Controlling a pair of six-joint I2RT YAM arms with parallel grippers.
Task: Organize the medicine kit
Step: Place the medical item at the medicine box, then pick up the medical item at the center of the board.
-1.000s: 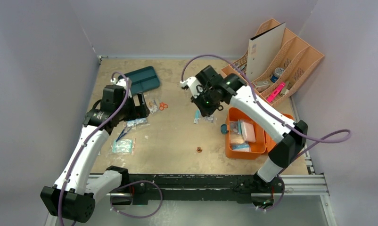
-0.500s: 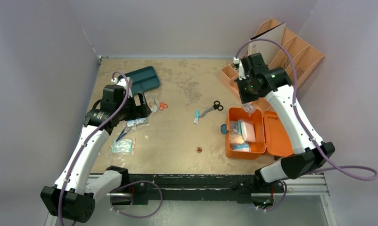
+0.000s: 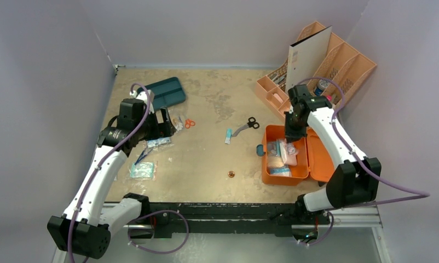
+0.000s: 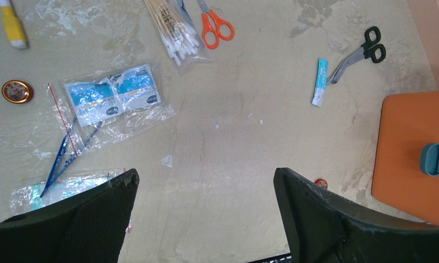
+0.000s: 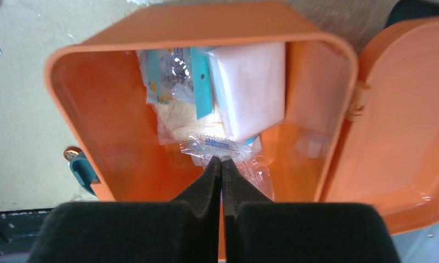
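Note:
The medicine kit (image 3: pixel 272 178) is an orange case lying open at the right, its lid (image 3: pixel 322 159) folded out to the right. It holds a white pad (image 5: pixel 250 87) and several packets. My right gripper (image 3: pixel 290 138) hangs over the open case, shut on a clear plastic bag (image 5: pixel 228 147) just above the contents; the case wall (image 5: pixel 97 109) surrounds it in the right wrist view, where the gripper (image 5: pixel 221 160) is pinched tight. My left gripper (image 3: pixel 165 123) is open and empty above the left part of the table, as the left wrist view (image 4: pixel 206 175) shows.
Black scissors (image 3: pixel 249 124) and a small teal packet (image 3: pixel 228 136) lie mid-table, with a small round tin (image 3: pixel 231 175) nearer. Orange scissors (image 4: pixel 216 27), cotton swabs (image 4: pixel 173 33), bagged blue packets (image 4: pixel 112 96) and tweezers (image 4: pixel 64 159) lie left. Teal tray (image 3: pixel 165 92) back left, peach organizer (image 3: pixel 338 68) back right.
My right arm swung from the black scissors at mid-table to the back right, then came down over the open kit with the clear bag. The left arm has not moved.

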